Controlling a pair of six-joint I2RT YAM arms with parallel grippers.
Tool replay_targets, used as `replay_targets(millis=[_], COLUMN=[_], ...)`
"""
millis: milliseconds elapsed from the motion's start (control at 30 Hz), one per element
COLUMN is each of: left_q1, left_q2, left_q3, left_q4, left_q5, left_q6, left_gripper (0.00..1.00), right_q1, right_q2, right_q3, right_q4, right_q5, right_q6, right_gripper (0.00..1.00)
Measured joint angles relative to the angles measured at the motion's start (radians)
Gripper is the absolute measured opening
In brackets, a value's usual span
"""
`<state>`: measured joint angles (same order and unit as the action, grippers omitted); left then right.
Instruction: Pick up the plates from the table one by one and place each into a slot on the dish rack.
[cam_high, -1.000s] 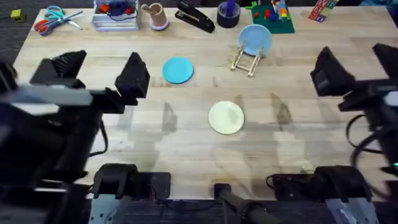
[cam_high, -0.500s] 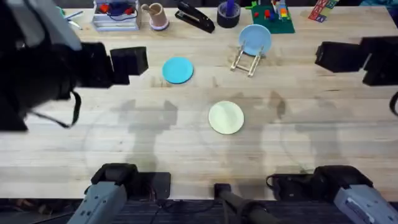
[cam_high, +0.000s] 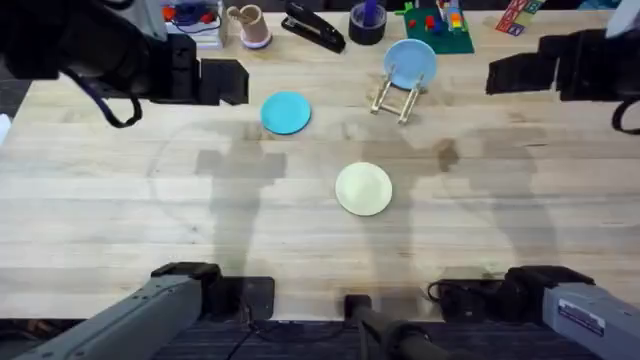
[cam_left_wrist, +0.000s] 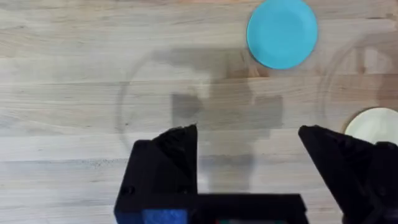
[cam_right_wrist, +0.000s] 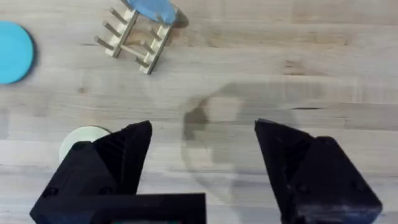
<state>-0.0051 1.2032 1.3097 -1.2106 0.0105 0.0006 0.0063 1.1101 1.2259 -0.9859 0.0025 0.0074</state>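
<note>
- From above: the teal plate (cam_high: 286, 112) lies flat on the table (cam_high: 120, 220), just to the right of the left gripper (cam_high: 222, 82). The cream plate (cam_high: 363, 189) lies nearer, in the middle. The dish rack (cam_high: 396, 97) stands far back with a sky-blue plate (cam_high: 410, 62) in it. The right gripper (cam_high: 520, 72) hangs right of the rack.
- Left wrist camera: the left gripper (cam_left_wrist: 249, 146) is spread wide and holds nothing. The teal plate (cam_left_wrist: 282, 32) lies beyond it.
- Right wrist camera: the right gripper (cam_right_wrist: 202, 149) is spread wide and empty too. The cream plate (cam_right_wrist: 84, 138) peeks out beside one finger.
</note>
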Motion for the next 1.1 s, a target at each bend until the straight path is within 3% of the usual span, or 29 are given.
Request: replay_targets(millis=[600, 667, 800, 833, 967, 1100], left_q1=[0.0, 0.0, 0.0, 0.0, 0.02, 0.109], left_q2=[0.007, 0.007, 0.007, 0.007, 0.007, 0.022], left_q3=[0.004, 0.004, 0.004, 0.004, 0.004, 0.01], left_q4=[0.04, 0.052, 0.078, 0.086, 0.13, 0.137], left_q5=[0.0, 0.0, 0.003, 0.007, 0.109, 0.305], left_q6=[0.0, -0.001, -0.005, -0.006, 0.011, 0.064], left_gripper=[0.994, 0.767, 0.141, 0.068, 0.043, 0.041], right_q1=[0.0, 0.0, 0.0, 0.0, 0.0, 0.0], right_q2=[0.002, 0.002, 0.002, 0.002, 0.002, 0.002], right_q3=[0.002, 0.002, 0.002, 0.002, 0.002, 0.002], right_q4=[0.001, 0.001, 0.001, 0.001, -0.003, -0.011], right_q5=[0.0, 0.0, 0.0, 0.0, 0.0, 0.0], right_q6=[0.0, 0.0, 0.0, 0.0, 0.0, 0.0], right_gripper=[0.995, 0.995, 0.995, 0.995, 0.995, 0.995])
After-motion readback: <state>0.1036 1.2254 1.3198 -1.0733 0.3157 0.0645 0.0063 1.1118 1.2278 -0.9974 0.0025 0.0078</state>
